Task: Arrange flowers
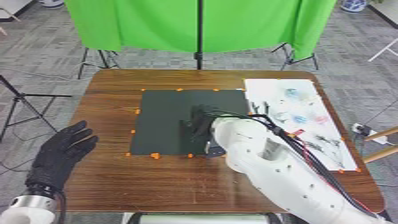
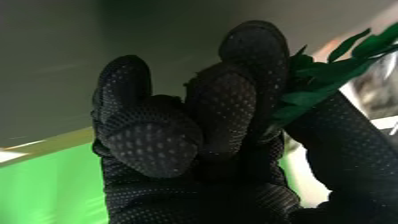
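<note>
Right hand: fingers curled round green leaves over the dark mat; left hand: fingers relaxed. The robot should align the leaves (without crushing them) before release

Looks bright and even in the head view, with faint sheen on the table and near-white highlights along the right arm; blends the right hand into the dark mat. Turns dimmer in the right wrist view, with deep shadow across the right hand and strong backlight beyond the leaves.
</note>
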Robot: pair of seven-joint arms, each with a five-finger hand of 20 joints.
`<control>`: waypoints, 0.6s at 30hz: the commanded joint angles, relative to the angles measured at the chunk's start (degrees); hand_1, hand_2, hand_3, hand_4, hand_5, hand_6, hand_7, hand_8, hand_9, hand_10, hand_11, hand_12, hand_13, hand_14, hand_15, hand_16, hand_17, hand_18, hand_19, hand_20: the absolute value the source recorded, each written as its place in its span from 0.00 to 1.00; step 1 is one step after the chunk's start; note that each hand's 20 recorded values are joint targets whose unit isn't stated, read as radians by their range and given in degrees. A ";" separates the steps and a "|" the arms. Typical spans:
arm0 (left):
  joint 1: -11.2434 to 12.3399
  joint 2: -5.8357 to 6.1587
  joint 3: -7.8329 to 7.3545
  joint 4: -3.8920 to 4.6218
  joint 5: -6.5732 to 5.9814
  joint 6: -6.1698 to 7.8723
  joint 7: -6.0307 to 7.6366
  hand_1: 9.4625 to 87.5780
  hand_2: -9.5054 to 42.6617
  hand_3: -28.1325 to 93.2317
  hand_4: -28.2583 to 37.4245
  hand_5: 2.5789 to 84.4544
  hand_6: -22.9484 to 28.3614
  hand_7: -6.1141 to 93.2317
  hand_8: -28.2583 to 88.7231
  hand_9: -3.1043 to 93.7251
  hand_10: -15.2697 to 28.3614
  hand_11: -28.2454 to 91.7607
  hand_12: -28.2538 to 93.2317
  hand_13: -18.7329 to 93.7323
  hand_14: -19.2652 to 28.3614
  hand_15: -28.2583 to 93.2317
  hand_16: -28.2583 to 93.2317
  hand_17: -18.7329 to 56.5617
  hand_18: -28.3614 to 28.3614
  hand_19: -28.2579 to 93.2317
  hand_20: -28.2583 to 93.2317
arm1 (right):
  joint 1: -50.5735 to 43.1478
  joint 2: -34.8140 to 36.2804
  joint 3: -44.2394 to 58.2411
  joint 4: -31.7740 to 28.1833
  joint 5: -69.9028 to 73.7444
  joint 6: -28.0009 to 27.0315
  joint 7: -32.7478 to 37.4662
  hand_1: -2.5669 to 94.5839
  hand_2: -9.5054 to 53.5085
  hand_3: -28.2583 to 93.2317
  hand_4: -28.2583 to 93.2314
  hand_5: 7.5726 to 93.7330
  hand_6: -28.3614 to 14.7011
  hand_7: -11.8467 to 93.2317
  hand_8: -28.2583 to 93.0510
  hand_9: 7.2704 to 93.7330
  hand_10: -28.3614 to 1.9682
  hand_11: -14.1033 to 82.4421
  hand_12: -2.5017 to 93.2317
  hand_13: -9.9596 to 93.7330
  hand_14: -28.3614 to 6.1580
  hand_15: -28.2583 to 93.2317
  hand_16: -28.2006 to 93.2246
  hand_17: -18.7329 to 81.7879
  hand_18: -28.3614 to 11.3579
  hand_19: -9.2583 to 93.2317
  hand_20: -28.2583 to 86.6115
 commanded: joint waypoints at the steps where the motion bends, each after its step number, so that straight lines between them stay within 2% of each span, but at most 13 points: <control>1: -0.11 0.32 1.23 0.29 -0.02 0.92 -0.84 0.31 0.20 0.82 0.00 0.43 0.54 0.39 0.10 0.40 0.68 0.54 0.32 0.43 0.76 0.64 0.17 0.18 0.90 0.74 0.21 | 6.07 -9.65 -6.43 6.78 -4.12 -4.09 0.69 0.37 0.12 0.97 0.10 0.92 0.64 0.68 0.16 1.00 0.69 0.71 0.23 1.00 0.69 0.77 0.43 0.64 0.25 0.96 0.41; 3: -0.50 0.49 1.63 0.41 0.07 0.83 -1.34 0.31 0.20 0.82 0.00 0.43 0.54 0.39 0.11 0.40 0.68 0.54 0.32 0.43 0.76 0.63 0.17 0.19 0.90 0.74 0.21 | 5.49 -10.68 -6.69 8.09 -4.94 -4.12 0.85 0.38 0.13 0.96 0.07 0.91 0.65 0.68 0.21 1.00 0.70 0.70 0.24 1.00 0.69 0.76 0.44 0.64 0.25 0.97 0.39; 6: -0.86 0.80 1.89 0.51 0.17 0.52 -2.03 0.31 0.20 0.82 0.00 0.43 0.54 0.39 0.11 0.40 0.68 0.53 0.32 0.43 0.76 0.63 0.17 0.19 0.90 0.74 0.21 | 5.06 -12.04 -7.27 9.82 -5.75 -4.22 2.20 0.38 0.14 0.96 0.05 0.90 0.65 0.68 0.14 1.00 0.71 0.69 0.24 1.00 0.70 0.76 0.44 0.64 0.26 0.97 0.38; 8: -1.34 0.98 2.05 0.64 0.30 0.32 -2.63 0.31 0.20 0.82 0.00 0.43 0.54 0.39 0.11 0.40 0.68 0.53 0.32 0.43 0.76 0.64 0.17 0.19 0.90 0.74 0.21 | 4.58 -12.84 -7.11 10.75 -6.56 -5.43 3.58 0.38 0.14 0.95 0.05 0.91 0.65 0.68 0.12 1.00 0.71 0.69 0.24 1.00 0.70 0.76 0.44 0.64 0.26 0.97 0.38; 12: -1.13 1.17 2.12 0.56 0.19 0.59 -2.62 0.31 0.21 0.82 0.00 0.43 0.54 0.39 0.11 0.40 0.68 0.53 0.32 0.43 0.76 0.63 0.17 0.19 0.90 0.74 0.21 | 3.99 -13.45 -7.17 12.19 -8.11 -6.06 4.01 0.39 0.14 0.94 0.04 0.91 0.65 0.66 0.12 1.00 0.71 0.69 0.24 1.00 0.70 0.76 0.44 0.64 0.26 0.97 0.38; 18: -2.19 1.47 2.50 1.03 0.28 -0.15 -3.48 0.31 0.21 0.83 0.00 0.44 0.54 0.39 0.10 0.40 0.68 0.54 0.32 0.44 0.76 0.64 0.17 0.18 0.90 0.74 0.21 | 2.80 -14.27 -6.75 12.73 -6.38 -5.64 5.33 0.39 0.14 0.94 0.03 0.93 0.67 0.65 0.13 1.00 0.71 0.71 0.23 1.00 0.70 0.77 0.42 0.66 0.25 0.98 0.37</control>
